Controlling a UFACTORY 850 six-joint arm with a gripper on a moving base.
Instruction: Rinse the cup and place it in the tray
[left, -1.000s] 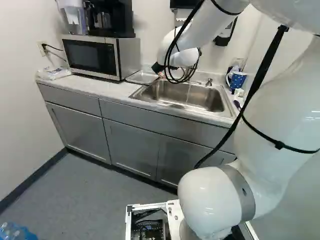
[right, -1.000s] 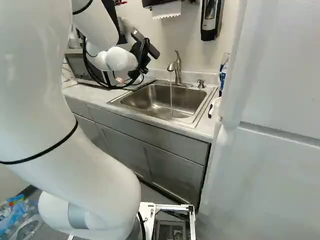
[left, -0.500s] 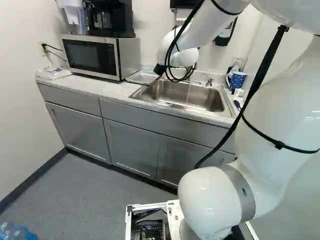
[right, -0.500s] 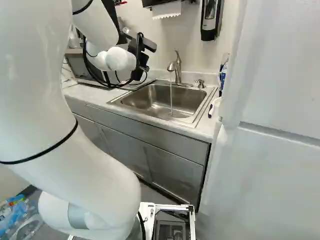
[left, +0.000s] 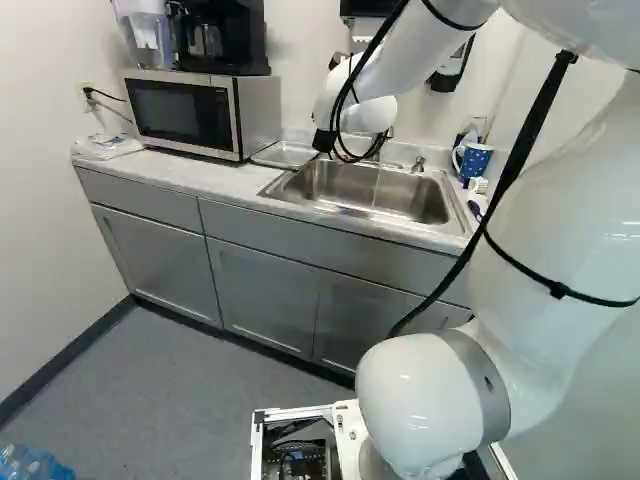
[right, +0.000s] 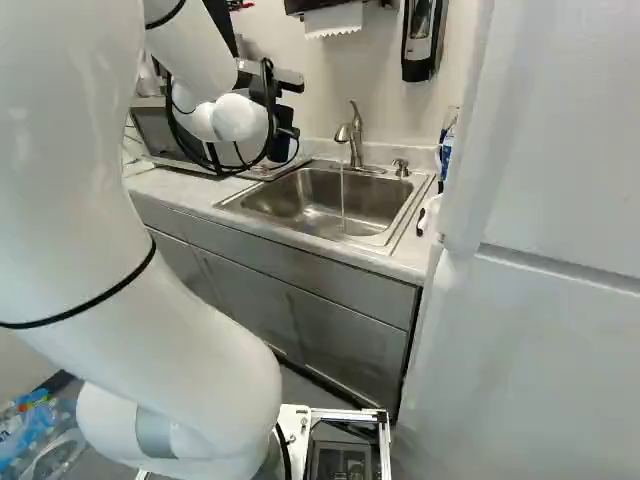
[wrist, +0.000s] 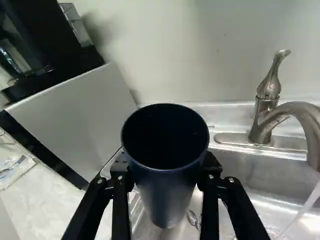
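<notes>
While black gripper (right: 285, 143) clamps dark blue cup (wrist: 165, 182) from both sides, cup's open mouth faces wrist camera. Cup held near sink's (right: 325, 205) tray-side edge, apart from running water (right: 342, 200). Faucet (right: 356, 140) at sink's back. Shallow tray (left: 285, 154) on counter (left: 215, 178), between microwave (left: 185, 115) and sink. Blue spotted mug (left: 475, 160) beyond sink's other side.
</notes>
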